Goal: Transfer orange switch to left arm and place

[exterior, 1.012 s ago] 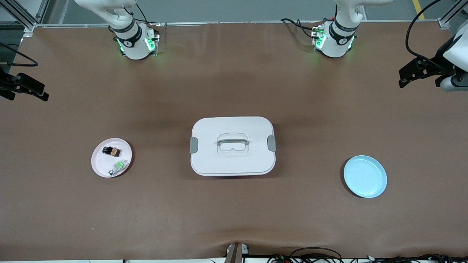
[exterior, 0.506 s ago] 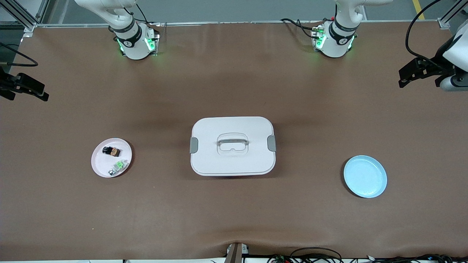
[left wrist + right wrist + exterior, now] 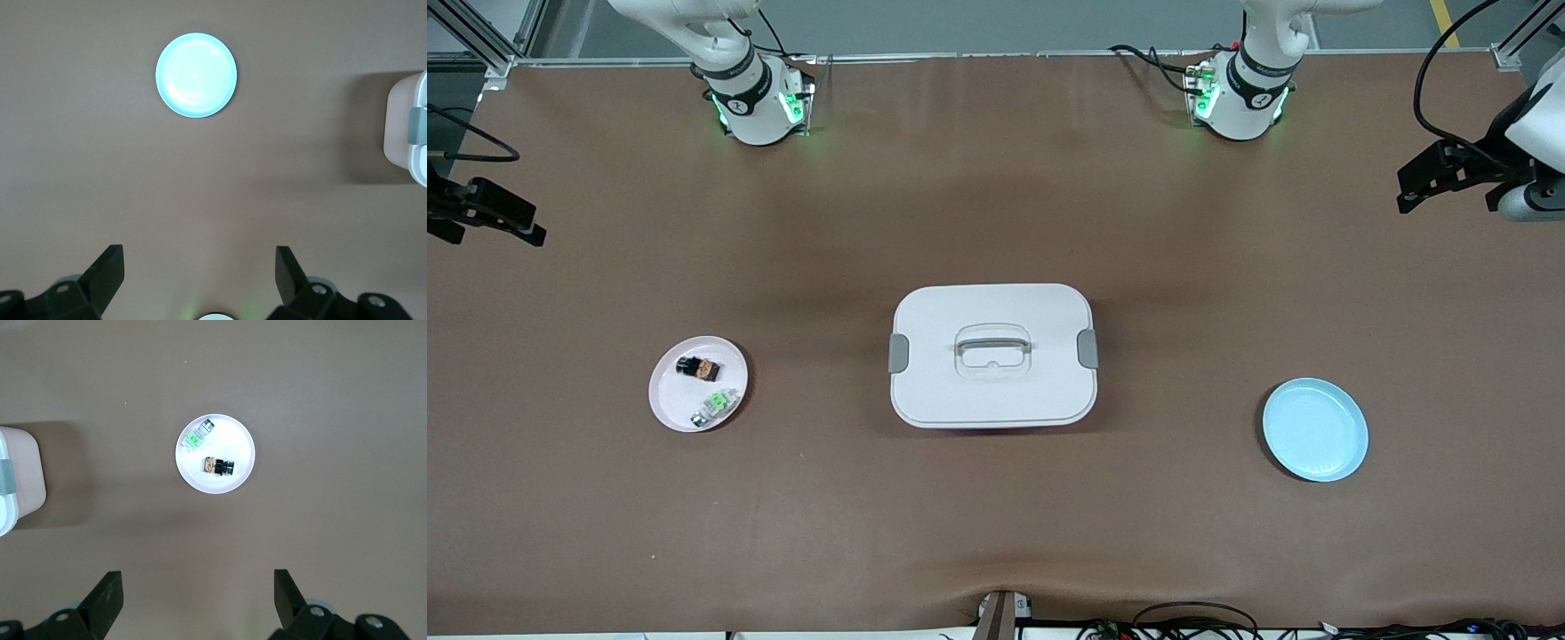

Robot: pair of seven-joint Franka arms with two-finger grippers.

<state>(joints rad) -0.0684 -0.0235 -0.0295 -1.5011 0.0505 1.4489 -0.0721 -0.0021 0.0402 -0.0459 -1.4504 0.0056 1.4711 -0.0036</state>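
The orange switch (image 3: 700, 366) (image 3: 219, 466), a tiny black part with an orange-brown end, lies on a small pale plate (image 3: 671, 396) (image 3: 233, 440) toward the right arm's end of the table. The white lidded box (image 3: 993, 356) stands mid-table between that plate and a blue plate (image 3: 1315, 429) (image 3: 196, 75). My right gripper (image 3: 538, 227) (image 3: 198, 580) hangs open and empty high over the table's end, looking down on the switch's plate. High over the other end, my left gripper (image 3: 1402, 191) (image 3: 200, 257) is open and empty too, with the blue plate below it.
A small green-and-silver part (image 3: 714, 406) (image 3: 199, 435) shares the pale plate with the switch. The box's grey latch and edge show in the left wrist view (image 3: 407, 133) and the right wrist view (image 3: 20, 473). Brown mat covers the table (image 3: 996, 533).
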